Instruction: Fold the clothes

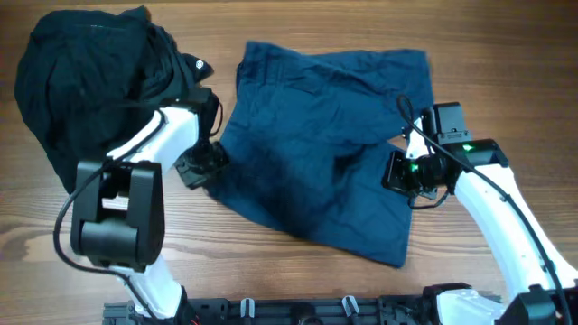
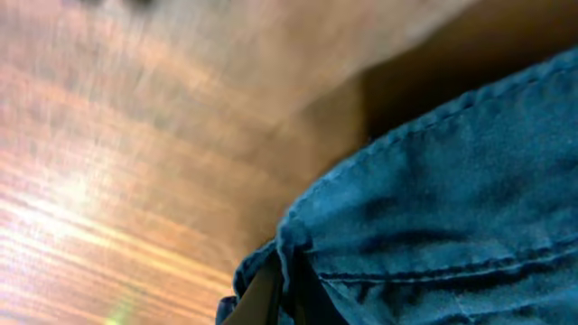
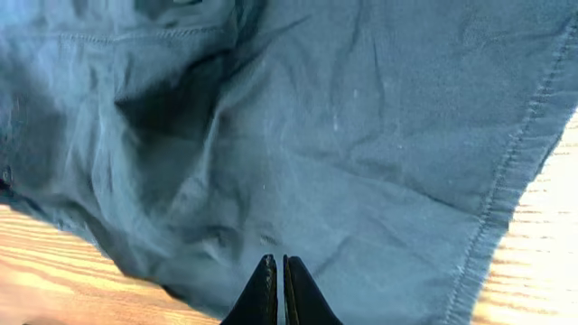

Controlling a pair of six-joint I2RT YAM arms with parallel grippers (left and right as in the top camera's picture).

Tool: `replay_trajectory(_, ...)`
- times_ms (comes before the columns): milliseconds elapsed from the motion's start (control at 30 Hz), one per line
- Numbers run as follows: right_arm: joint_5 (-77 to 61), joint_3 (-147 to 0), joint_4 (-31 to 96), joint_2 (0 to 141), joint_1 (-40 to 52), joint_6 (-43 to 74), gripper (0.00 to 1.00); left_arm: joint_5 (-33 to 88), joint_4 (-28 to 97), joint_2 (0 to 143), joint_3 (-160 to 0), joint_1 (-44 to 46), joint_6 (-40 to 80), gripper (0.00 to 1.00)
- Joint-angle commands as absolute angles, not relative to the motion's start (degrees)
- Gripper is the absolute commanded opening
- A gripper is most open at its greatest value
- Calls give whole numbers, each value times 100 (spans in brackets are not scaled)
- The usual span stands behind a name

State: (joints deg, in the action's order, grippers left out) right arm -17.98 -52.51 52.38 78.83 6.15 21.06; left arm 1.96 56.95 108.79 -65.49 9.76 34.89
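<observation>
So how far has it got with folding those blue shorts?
Barely started. Done: the shorts lie spread on the table, wrinkled, no clean fold visible. In hand: the left gripper is shut on their left edge; the right gripper is shut at the right edge, grip unclear. Left: all the folding. The black heap lies beside them.

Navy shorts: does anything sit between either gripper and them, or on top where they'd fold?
Nothing visible does. The left gripper is shut on the navy shorts' left edge, and the right gripper is shut over their right side. The black garment heap lies off to the left, not on them.
</observation>
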Motion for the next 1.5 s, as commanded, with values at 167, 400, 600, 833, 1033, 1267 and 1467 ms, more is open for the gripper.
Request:
replay_trajectory(167, -1896, -5341, 5522, 8025, 591, 1992, 4, 141, 5586, 10158, -5557, 989, 3651, 4)
replay_trajectory(400, -1925, -5341, 6477, 7909, 591, 1997, 19, 141, 4847, 10116, -5457, 989, 3645, 4)
replay_trajectory(600, -1542, -5212, 7376, 7363, 591, 2567, 39, 130, 4436, 10116, -5457, 991, 3470, 4)
replay_trajectory(833, -1566, -4128, 7255, 6580, 593, 3542, 56, 121, 4235, 10116, -5457, 991, 3319, 4)
replay_trajectory(1033, -1468, -3258, 6543, 6504, 598, 4143, 56, 150, 4062, 10116, -5457, 991, 3173, 4)
replay_trajectory(1267, -626, -3168, 6187, 6504, 598, 4956, 56, 165, 3977, 10116, -5457, 991, 3173, 4)
replay_trajectory(1467, -576, -2877, 5887, 6549, 598, 4956, 54, 167, 3964, 10116, -5457, 991, 3170, 4)
